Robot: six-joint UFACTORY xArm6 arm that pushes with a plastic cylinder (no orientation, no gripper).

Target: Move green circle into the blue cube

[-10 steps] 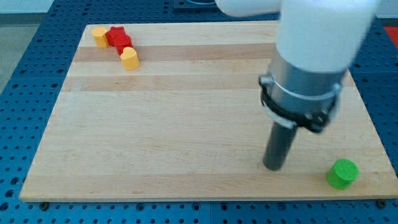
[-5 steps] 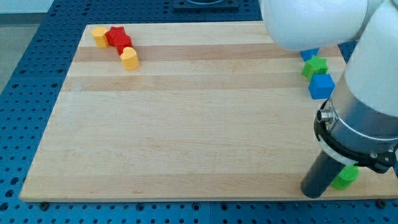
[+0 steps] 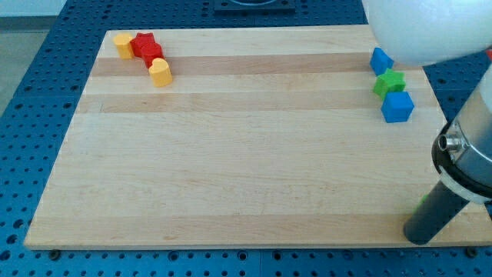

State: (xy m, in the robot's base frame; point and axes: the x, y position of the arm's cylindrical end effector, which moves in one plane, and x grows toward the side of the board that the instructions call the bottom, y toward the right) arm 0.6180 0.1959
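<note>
My tip rests on the wooden board near its bottom right corner. The green circle is almost wholly hidden behind the rod; only a thin green sliver shows at the rod's upper left edge. The blue cube sits near the board's right edge, well above my tip. A green star-shaped block touches the cube from above, and another blue block lies just above that.
At the board's top left lie a yellow block, two red blocks and a second yellow block, close together. The white arm body covers the view's top right. A blue pegboard surrounds the board.
My tip has moved right along the board's bottom edge, passing in front of the green circle, which is now nearly hidden. The arm body moved right, uncovering the blue and green blocks.
</note>
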